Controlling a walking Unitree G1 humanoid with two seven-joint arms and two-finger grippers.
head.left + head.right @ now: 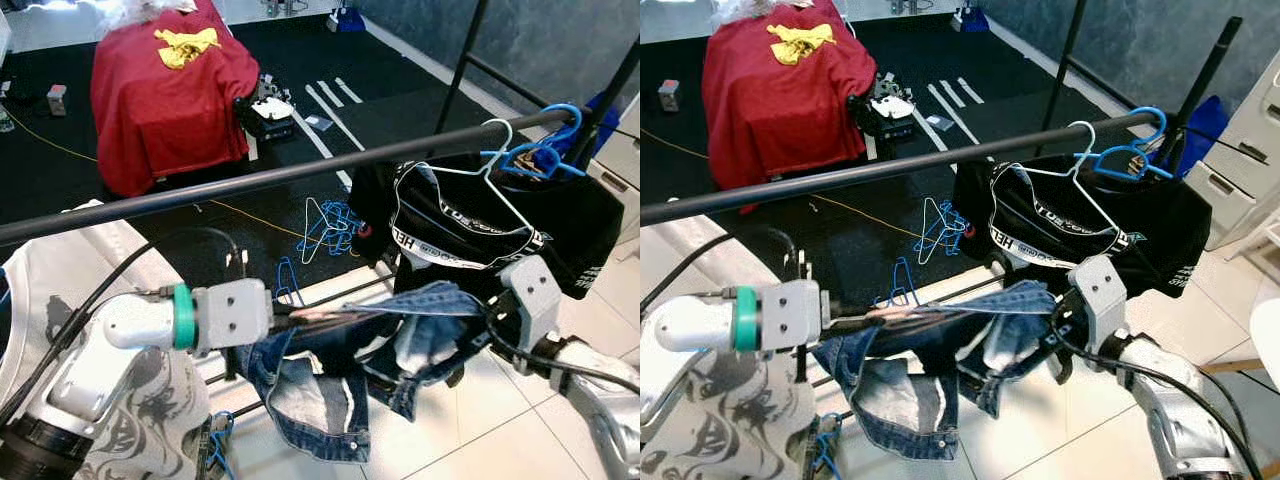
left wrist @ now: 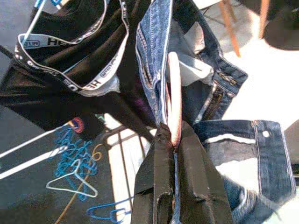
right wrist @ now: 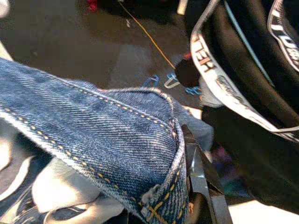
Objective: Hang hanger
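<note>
Still Below the Rail: Jeans on Their Hanger

Just under the black rail (image 1: pixel 300 172), the pale hanger (image 2: pixel 174 93) carries blue jeans (image 1: pixel 330 370). Left gripper (image 2: pixel 174 140) pinches its tip; right gripper (image 3: pixel 196 177) clamps the denim edge. Bare rail lies left of the hung black shirt (image 1: pixel 480 225).

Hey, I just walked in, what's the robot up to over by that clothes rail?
The robot holds a pair of jeans on a pinkish hanger between its two arms, below the black rail. The left gripper is clamped on the hanger, and the right gripper is at the denim on the other side. The hanger is not on the rail yet. A black top already hangs there on a white hanger, and spare hangers lie on the floor.
</note>
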